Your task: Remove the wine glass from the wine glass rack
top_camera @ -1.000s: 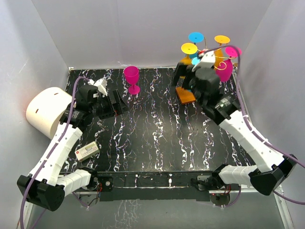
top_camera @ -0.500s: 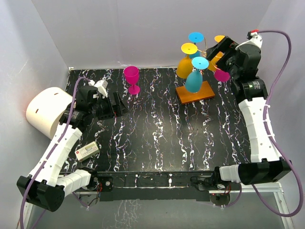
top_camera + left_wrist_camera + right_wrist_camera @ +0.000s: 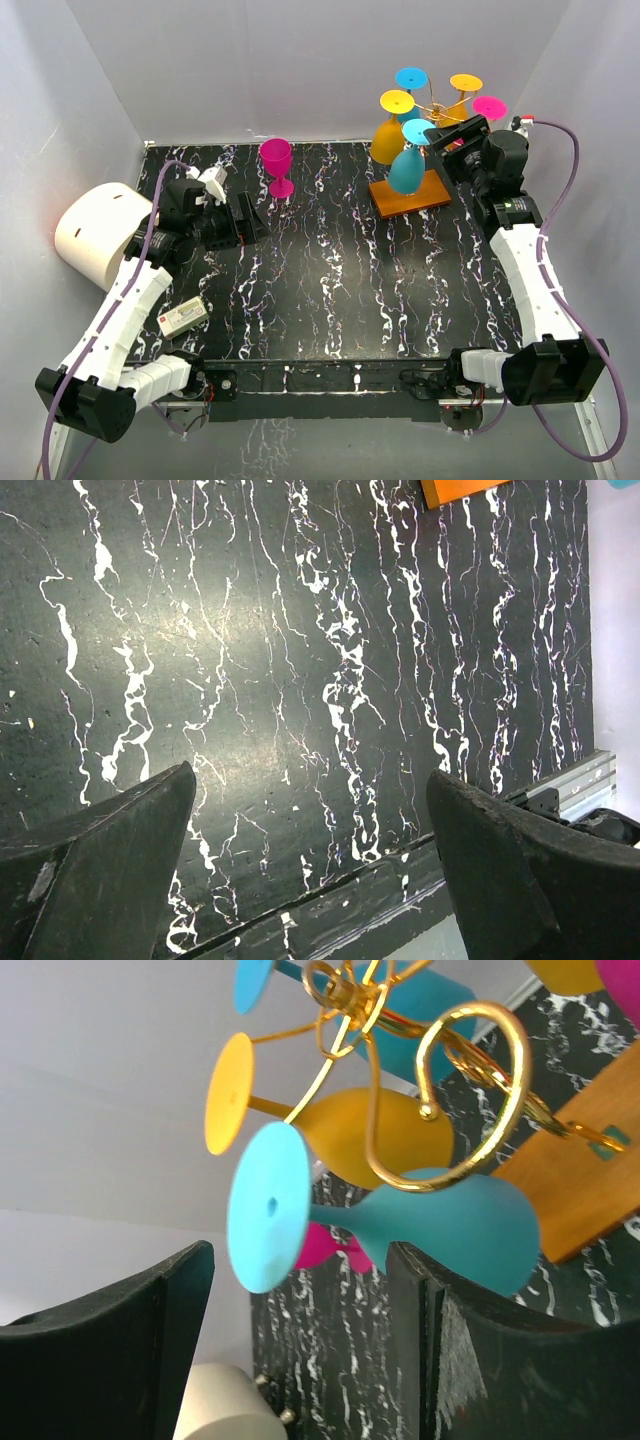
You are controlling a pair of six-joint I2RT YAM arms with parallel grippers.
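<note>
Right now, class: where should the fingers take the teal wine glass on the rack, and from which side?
Judging by its pose, the foot of the teal wine glass, just above where its stem passes through the gold curl of the wine glass rack. It hangs foot-up, so come level from the side of the right gripper; the yellow wine glass crowds the far side.

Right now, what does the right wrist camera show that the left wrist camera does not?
Only the right wrist view: the gold wire rack with a blue glass and a yellow glass hanging from it, and a pink glass behind. Only the left wrist view: the metal rail along the near edge. Both: the black marbled table and the rack's orange base.
</note>
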